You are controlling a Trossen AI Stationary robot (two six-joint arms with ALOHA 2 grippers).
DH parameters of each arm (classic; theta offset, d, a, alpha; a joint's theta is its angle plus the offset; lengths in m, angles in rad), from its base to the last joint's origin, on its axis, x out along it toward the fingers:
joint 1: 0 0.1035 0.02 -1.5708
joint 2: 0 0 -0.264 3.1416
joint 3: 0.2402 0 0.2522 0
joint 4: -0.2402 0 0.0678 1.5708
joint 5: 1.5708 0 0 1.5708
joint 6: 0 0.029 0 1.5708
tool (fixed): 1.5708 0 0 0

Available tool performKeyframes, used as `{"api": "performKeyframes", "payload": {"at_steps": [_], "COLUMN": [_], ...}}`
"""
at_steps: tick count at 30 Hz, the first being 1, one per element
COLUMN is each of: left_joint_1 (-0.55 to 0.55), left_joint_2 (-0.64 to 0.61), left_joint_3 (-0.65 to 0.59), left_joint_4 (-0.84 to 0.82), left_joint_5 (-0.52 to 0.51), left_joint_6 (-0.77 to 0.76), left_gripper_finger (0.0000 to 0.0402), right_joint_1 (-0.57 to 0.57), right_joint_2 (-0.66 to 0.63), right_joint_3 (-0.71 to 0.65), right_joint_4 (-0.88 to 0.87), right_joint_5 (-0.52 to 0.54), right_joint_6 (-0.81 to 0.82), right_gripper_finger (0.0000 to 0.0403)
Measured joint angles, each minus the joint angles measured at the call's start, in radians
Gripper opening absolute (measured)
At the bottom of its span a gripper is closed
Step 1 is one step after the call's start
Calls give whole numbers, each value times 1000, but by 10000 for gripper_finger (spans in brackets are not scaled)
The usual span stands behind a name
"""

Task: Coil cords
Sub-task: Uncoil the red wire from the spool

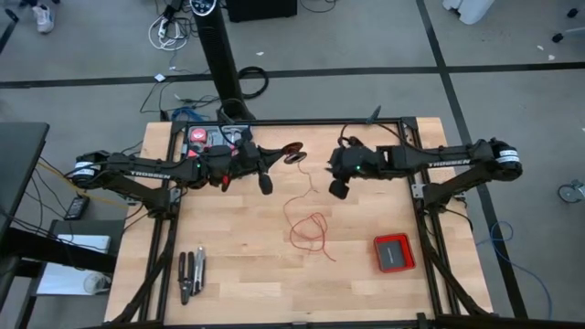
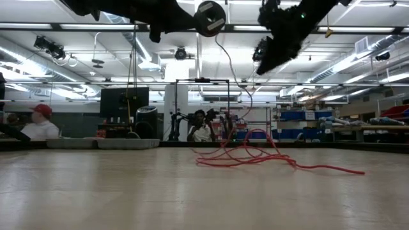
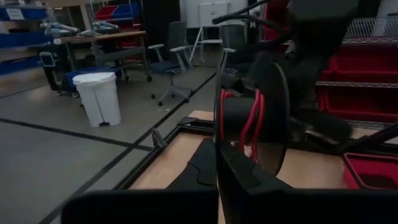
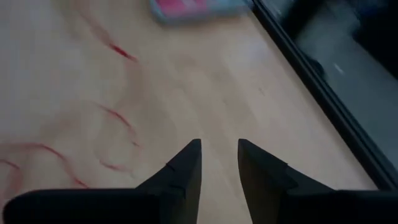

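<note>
One red wire [image 1: 309,227], two grippers aloft

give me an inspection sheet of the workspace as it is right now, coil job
surface: wooden table, dark frame around it
job's things: red wire in loose loops mid-table, one strand rising to the black spool with a few red turns on it
clutter: red square box near the right edge; hand tools at front left; grey tray with red things in it at back left
grippers: left gripper shut on the spool, held above the table; right gripper open, empty, above the table
cables: floor cables behind the table
surroundings: people, shelves and benches in the room beyond
</note>
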Motion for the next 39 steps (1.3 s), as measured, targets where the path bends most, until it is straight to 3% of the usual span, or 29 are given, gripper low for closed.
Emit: {"api": "performKeyframes", "payload": {"at_steps": [4, 8, 12, 21, 24, 29, 34, 39], "left_joint_1": [0, 0, 0, 0, 0, 0, 0, 0], "left_joint_2": [0, 0, 0, 0, 0, 0, 0, 0], "left_joint_3": [0, 0, 0, 0, 0, 0, 0, 0], "left_joint_4": [0, 5, 15, 27, 19, -6, -31, -67], "left_joint_5": [0, 21, 40, 58, 59, 59, 59, 59], "left_joint_6": [1, 1, -1, -8, -8, -1, 3, 101], "left_gripper_finger": [0, 0, 0, 0, 0, 0, 0, 0], "right_joint_1": [36, 79, 97, 95, 95, 95, 95, 95], "right_joint_2": [0, 6, 34, 156, 178, 168, 122, 70], "right_joint_3": [-23, -61, -78, -77, -77, -77, -77, -78], "right_joint_4": [220, 427, 511, 587, 579, 520, 473, 458], "right_joint_5": [-65, -70, -31, 12, 63, 78, 85, 134], "right_joint_6": [-96, -163, -209, -263, -278, -301, -299, -300], "right_gripper_finger": [101, 100, 100, 97, 78, 10, 3, 2]}}
